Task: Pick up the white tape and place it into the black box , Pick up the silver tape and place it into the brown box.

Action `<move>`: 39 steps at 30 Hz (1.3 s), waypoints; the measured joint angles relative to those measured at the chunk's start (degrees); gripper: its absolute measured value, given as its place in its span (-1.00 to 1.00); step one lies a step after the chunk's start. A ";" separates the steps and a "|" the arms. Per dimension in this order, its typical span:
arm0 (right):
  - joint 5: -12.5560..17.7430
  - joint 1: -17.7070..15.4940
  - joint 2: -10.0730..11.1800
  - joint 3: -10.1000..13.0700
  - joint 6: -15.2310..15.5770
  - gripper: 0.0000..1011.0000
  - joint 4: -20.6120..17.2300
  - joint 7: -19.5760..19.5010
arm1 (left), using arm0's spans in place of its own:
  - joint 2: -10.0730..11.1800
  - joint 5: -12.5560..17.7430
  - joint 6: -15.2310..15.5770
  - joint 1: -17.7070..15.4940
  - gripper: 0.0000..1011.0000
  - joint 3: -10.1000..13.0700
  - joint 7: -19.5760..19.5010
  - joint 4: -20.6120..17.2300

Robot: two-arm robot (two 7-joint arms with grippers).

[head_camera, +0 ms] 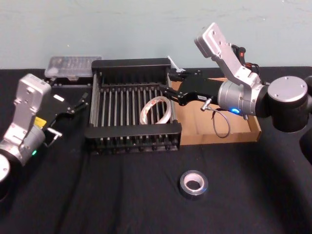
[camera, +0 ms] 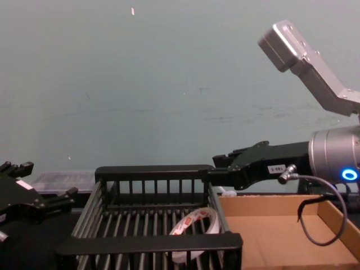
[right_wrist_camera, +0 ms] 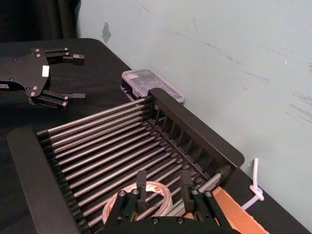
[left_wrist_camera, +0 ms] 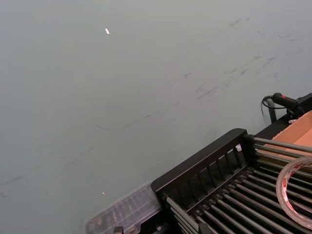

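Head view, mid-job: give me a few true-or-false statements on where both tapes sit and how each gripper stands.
1. The white tape is inside the black box. True.
2. The silver tape lies in the brown box. False: it lies on the table, in front of both boxes.
3. The right gripper is shut on the white tape. False: it is open, above the black box's right side.
4. The left gripper is open, left of the black box. True.

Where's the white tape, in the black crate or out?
In. The white tape leans on the black crate's bars near its right wall; the open right gripper is above it.
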 joint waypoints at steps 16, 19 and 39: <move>0.06 -0.08 0.08 0.04 0.01 0.78 -0.09 -0.02 | 0.00 0.00 0.00 0.00 0.98 0.00 0.00 0.00; 0.07 -0.08 0.08 0.04 0.01 0.91 -0.09 -0.02 | 0.00 0.00 0.00 0.00 0.98 0.00 0.00 0.00; 4.43 -6.76 7.96 4.81 3.69 0.98 -10.92 0.07 | 0.00 0.00 0.00 0.00 0.98 0.00 0.00 0.00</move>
